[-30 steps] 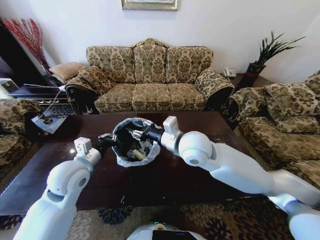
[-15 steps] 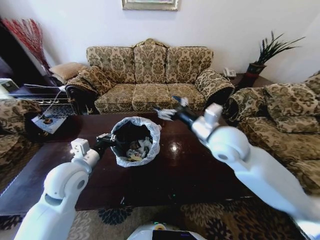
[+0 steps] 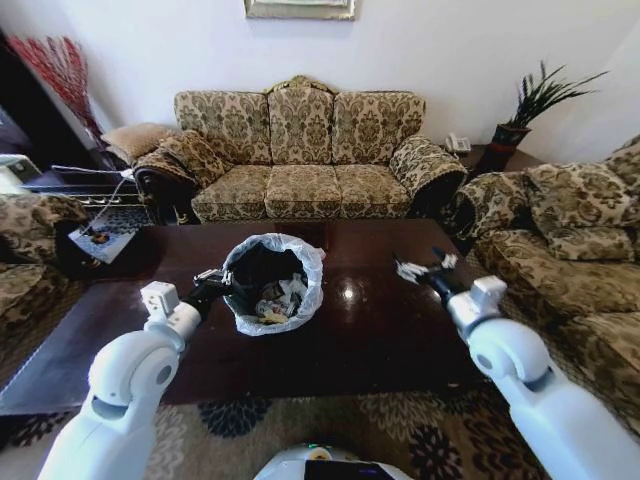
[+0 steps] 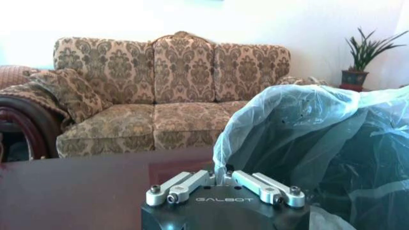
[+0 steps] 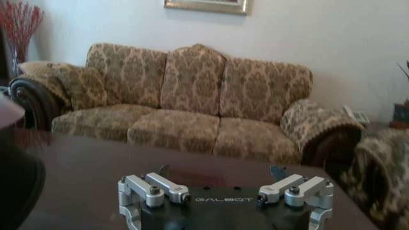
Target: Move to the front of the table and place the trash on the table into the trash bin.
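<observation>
The trash bin, black with a ruffled white bag, stands on the dark glossy table, left of its middle. Trash, pale crumpled pieces, lies inside the bin. My left gripper is at the bin's left side, shut on the bag's rim. In the left wrist view the bag rises right beside the left gripper. My right gripper hovers open and empty over the table's right part, well away from the bin. The right wrist view has the right gripper spread wide above bare table.
A patterned three-seat sofa stands behind the table. Armchairs flank it at left and right. A potted plant is at the back right, a cluttered side table at the back left. A patterned rug lies in front.
My right arm has swung from the bin's mouth down and across to the table's right side, its gripper open. The left gripper has stayed on the bin's rim.
</observation>
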You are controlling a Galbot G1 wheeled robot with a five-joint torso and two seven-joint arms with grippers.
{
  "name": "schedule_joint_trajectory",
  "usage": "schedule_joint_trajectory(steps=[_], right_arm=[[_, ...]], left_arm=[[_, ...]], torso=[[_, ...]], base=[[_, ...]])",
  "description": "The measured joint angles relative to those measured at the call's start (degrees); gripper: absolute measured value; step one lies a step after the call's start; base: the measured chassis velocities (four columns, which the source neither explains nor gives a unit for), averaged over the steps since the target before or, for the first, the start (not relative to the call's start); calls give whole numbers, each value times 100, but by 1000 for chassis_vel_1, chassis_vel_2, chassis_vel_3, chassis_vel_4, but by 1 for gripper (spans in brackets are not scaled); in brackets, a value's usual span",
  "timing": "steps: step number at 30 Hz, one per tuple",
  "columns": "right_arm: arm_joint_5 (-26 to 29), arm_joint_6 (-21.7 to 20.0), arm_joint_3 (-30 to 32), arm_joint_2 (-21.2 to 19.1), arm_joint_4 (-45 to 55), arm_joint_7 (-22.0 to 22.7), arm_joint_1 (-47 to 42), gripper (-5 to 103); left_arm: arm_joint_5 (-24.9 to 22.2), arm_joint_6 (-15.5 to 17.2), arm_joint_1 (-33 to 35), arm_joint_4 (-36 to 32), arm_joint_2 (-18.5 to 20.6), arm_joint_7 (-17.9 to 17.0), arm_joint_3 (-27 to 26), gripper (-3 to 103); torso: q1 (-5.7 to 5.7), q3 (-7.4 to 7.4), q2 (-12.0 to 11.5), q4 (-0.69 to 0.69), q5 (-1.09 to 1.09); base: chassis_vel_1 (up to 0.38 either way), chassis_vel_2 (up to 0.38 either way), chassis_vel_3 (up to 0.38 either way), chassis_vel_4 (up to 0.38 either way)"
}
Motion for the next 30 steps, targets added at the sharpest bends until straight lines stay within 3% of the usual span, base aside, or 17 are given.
schedule_joint_trajectory(steps=[7,11,14,18,21,30], right_arm=[[-412,-12,-321,355,78,19,-124,100],[-552,-49,-528,459,86,40,-95,100],[-625,-53,-623,496,103,47,-66,100],[-851,79,-830,580,97,40,9,100],[-964,69,-879,606,109,14,34,100],[-1494,54,-1232,731,53,40,53,100]], left_arm=[[-15,-19,-7,21,-9,36,-33,1],[-18,-49,39,-9,-37,60,-105,1],[-17,-71,56,-12,-47,62,-140,1],[-18,-94,62,-13,-62,62,-164,1],[-19,-94,55,-20,-64,63,-157,1],[-29,-96,27,-37,-27,63,-124,1]], torso=[[1,0,0,0,-6],[-1,0,1,1,3],[-2,-1,1,3,-6],[3,2,0,1,3],[-4,-3,3,-2,-3],[8,4,-2,1,0]], base=[[307,-312,-317,306],[357,-336,-316,344],[367,-344,-304,334],[360,-343,-365,337],[253,-285,-259,284],[99,-49,-83,87]])
